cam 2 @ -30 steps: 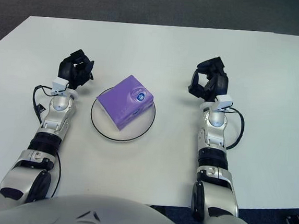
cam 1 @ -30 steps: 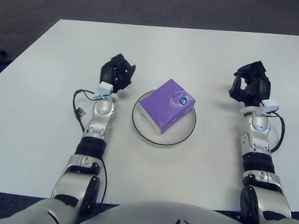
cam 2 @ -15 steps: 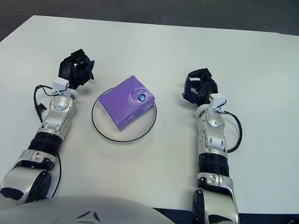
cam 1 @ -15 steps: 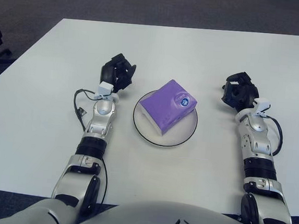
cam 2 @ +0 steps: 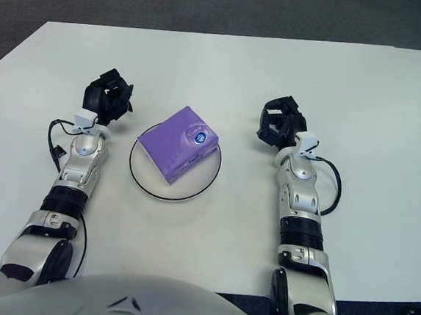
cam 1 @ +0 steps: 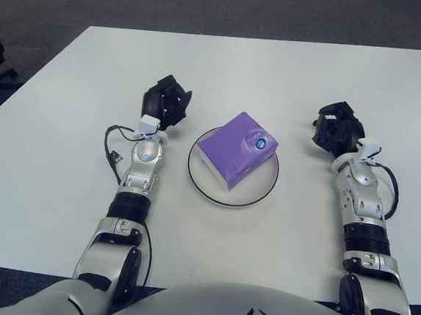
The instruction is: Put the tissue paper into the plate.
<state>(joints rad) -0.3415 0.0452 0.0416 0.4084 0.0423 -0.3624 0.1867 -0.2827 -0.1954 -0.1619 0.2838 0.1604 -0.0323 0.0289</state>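
Observation:
A purple tissue pack [cam 1: 237,147] with a small blue round sticker lies in the white, dark-rimmed plate [cam 1: 257,194] at the middle of the white table. My left hand [cam 1: 166,103] shows just left of the plate, fingers curled and holding nothing. My right hand [cam 1: 335,129] shows to the right of the plate, a hand's width from its rim, fingers loosely curved and holding nothing. Neither hand touches the pack or the plate.
A thin black cable [cam 1: 110,149] loops beside my left forearm. The white table [cam 1: 277,67] stretches far behind the plate, with dark carpet [cam 1: 231,8] beyond its far edge.
My right hand has drawn inward toward the plate and turned slightly over the last second, then held still. The left hand, pack and plate have stayed put.

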